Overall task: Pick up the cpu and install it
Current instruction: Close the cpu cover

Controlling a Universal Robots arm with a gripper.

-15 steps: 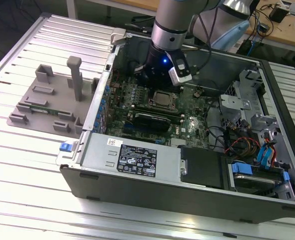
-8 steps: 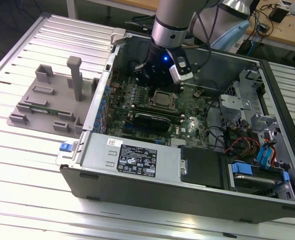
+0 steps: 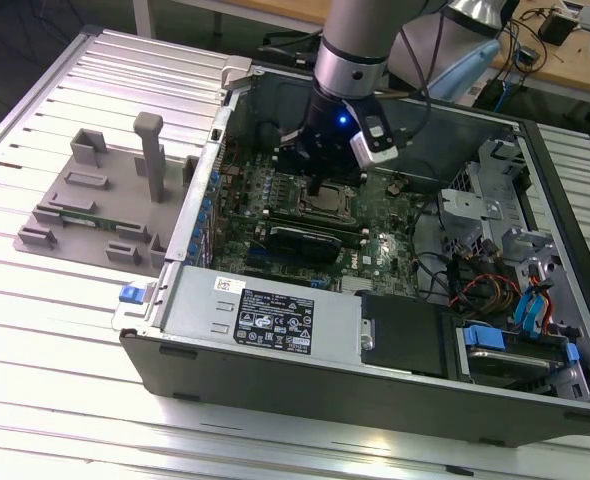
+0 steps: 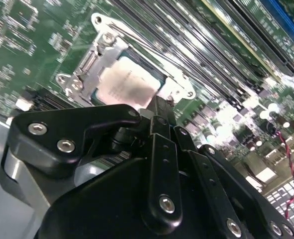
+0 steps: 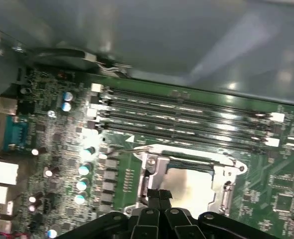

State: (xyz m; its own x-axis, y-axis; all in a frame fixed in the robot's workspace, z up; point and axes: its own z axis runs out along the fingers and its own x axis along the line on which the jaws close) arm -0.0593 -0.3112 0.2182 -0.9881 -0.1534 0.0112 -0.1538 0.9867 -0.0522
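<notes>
The cpu (image 3: 328, 204) (image 4: 126, 85) (image 5: 193, 183), a flat square chip with a silvery top, lies flat inside the metal socket frame (image 4: 103, 49) (image 5: 151, 165) on the green motherboard (image 3: 385, 240). My gripper (image 3: 320, 186) (image 4: 160, 106) (image 5: 159, 194) reaches down into the open computer case, directly over the socket. Its black fingertips are shut together at one edge of the cpu, just above or touching it; which I cannot tell. I see nothing held between them.
Long memory slots (image 5: 187, 119) run beside the socket, with capacitors (image 5: 82, 172) close by. The case walls (image 3: 275, 320) surround the board. A drive cage (image 3: 500, 200) and cables (image 3: 475, 290) fill the exterior view's right. A grey fixture (image 3: 105, 200) stands outside the case at that view's left.
</notes>
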